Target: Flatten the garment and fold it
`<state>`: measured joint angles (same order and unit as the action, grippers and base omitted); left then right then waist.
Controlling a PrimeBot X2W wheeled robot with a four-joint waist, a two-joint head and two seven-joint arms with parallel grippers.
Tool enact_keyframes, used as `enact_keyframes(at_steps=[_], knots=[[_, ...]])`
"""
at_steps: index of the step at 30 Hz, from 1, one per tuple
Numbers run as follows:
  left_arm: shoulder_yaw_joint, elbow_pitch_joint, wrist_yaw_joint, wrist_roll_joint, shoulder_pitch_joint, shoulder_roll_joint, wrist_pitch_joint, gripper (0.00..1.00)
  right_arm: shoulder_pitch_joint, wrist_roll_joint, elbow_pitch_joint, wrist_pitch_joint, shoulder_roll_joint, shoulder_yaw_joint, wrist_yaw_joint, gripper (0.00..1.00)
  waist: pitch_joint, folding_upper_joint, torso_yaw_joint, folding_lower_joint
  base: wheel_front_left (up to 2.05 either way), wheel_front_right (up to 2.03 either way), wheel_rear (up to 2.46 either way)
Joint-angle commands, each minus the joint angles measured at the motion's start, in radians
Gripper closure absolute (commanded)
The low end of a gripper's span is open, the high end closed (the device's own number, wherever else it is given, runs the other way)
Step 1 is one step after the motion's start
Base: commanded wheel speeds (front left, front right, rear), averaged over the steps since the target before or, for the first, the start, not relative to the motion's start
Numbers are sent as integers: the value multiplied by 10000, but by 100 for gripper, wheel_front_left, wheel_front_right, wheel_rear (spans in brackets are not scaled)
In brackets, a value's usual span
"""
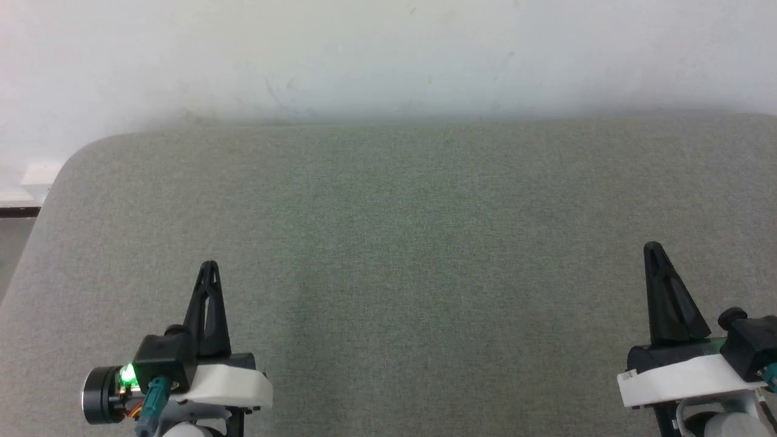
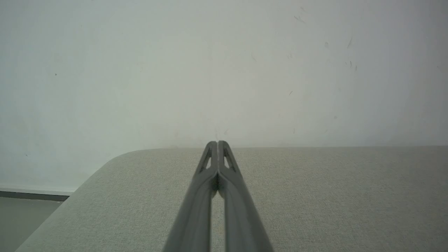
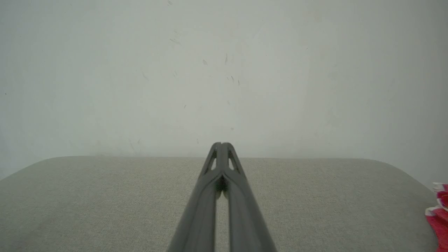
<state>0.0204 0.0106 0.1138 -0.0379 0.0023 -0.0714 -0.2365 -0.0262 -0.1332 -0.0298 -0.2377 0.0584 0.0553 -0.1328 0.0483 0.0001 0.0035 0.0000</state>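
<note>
A corner of the red garment (image 3: 438,213) with white trim pokes in at the far right edge of the right wrist view, off to the right of my right gripper. My left gripper (image 1: 209,267) hovers at the lower left of the grey padded table (image 1: 388,243), its fingers pressed together with nothing between them. In its own wrist view the left gripper (image 2: 217,143) points toward the table's far edge. My right gripper (image 1: 652,247) stands at the lower right, also shut and empty, and the right gripper (image 3: 221,144) shows its tips touching.
The table is covered in grey cloth with rounded corners. A white wall (image 1: 388,54) rises right behind its far edge. At the left, past the table's corner, a strip of floor and a dark skirting (image 1: 18,211) show.
</note>
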Motion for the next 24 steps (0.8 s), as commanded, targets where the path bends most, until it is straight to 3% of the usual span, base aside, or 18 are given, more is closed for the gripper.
enact_keyframes(at_steps=[1,24], knots=[[-15,-8,-89,34,-1,14,33,100,23,80,11,49,-7,-27,2,100,-3,-1,0,0,0,0,0],[-53,-28,-301,104,-6,54,504,100,71,333,69,520,-22,-134,6,100,-100,-1,-7,0,0,0,0]])
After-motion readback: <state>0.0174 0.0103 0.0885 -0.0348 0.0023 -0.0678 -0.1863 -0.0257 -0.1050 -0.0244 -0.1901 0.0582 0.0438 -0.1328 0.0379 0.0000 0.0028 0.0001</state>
